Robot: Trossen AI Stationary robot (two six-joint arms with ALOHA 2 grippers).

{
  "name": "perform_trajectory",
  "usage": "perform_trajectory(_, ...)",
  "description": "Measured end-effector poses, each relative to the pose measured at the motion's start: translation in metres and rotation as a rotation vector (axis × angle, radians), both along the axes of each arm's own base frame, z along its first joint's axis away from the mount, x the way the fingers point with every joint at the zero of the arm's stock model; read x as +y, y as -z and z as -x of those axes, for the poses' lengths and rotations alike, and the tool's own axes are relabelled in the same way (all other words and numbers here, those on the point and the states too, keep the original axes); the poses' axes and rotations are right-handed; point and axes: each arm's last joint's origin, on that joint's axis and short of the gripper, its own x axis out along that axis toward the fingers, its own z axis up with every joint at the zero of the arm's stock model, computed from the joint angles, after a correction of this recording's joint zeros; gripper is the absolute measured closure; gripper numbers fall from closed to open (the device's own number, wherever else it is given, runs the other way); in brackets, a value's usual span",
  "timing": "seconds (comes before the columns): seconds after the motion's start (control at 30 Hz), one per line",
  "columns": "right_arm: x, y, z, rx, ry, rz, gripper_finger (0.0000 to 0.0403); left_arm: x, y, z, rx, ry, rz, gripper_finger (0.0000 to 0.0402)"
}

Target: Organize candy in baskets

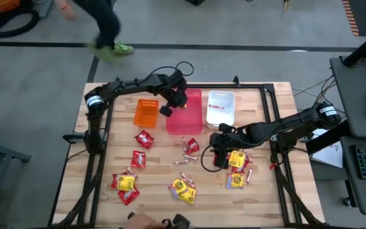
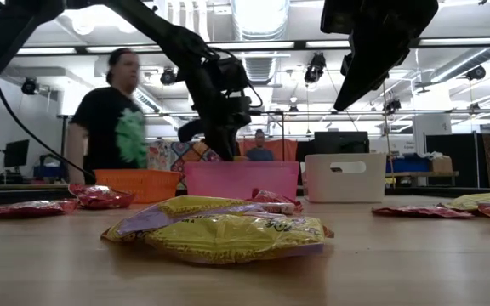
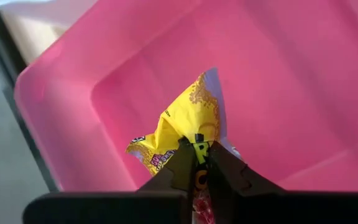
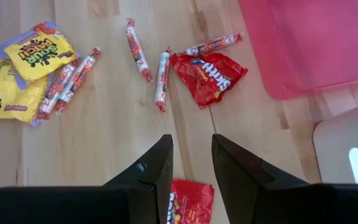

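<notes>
The left gripper [image 3: 194,163] is pinched tight on a yellow packet [image 3: 185,127], the crumpled wrapper sticking out past the fingertips, and it hangs right over the pink-red basket [image 3: 291,81], whose floor fills the wrist view behind the candy. From above, that gripper [image 1: 168,109] sits at the pink-red basket's [image 1: 192,121] edge nearest the orange basket [image 1: 146,113], which stands just beside it; the white basket [image 1: 221,108] is on the far side of the pink one.

Over to the right gripper [image 4: 191,163]: fingers apart with a clear gap, nothing between them, poised above the wooden table [image 4: 110,118]. A red square packet [image 4: 188,202] lies directly beneath it, partly hidden by the fingers. Just ahead lies another red packet [image 4: 209,76] with three thin wrapped sticks [image 4: 162,78] near it, and two yellow packets [image 4: 23,71] off to one side.

In the high view the right gripper [image 1: 216,154] hovers mid-table, beside yellow packets [image 1: 236,160], with more red packets [image 1: 144,138] spread toward the left arm's side.
</notes>
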Motion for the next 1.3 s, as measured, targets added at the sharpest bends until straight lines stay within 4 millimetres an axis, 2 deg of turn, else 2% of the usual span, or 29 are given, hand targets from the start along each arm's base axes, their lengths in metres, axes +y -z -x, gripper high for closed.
perform_trajectory(0.23,0.000,0.000,0.000,-0.004,-0.004,0.001,0.0298,0.018,0.004,-0.001,-0.005,-0.081,0.017,0.0354)
perform_trajectory(0.47,0.000,-0.001,-0.002,-0.017,-0.014,0.006,0.0298,0.021,0.008,0.001,0.006,-0.096,0.027,0.0318)
perform_trajectory(0.7,0.000,-0.001,-0.002,-0.019,-0.025,0.014,0.0298,0.016,0.002,0.009,0.049,-0.163,0.097,0.0311)
perform_trajectory(1.0,0.000,-0.001,-0.002,-0.026,-0.011,0.034,0.0298,-0.003,-0.023,0.024,0.007,-0.193,0.385,0.0314)
perform_trajectory(1.13,0.000,-0.001,-0.003,-0.032,-0.010,0.033,0.0298,-0.001,-0.024,0.024,0.013,-0.155,0.323,0.0317)
perform_trajectory(1.3,0.000,-0.002,-0.004,-0.046,-0.015,0.034,0.0298,0.006,-0.006,0.019,0.098,-0.163,0.177,0.0313)
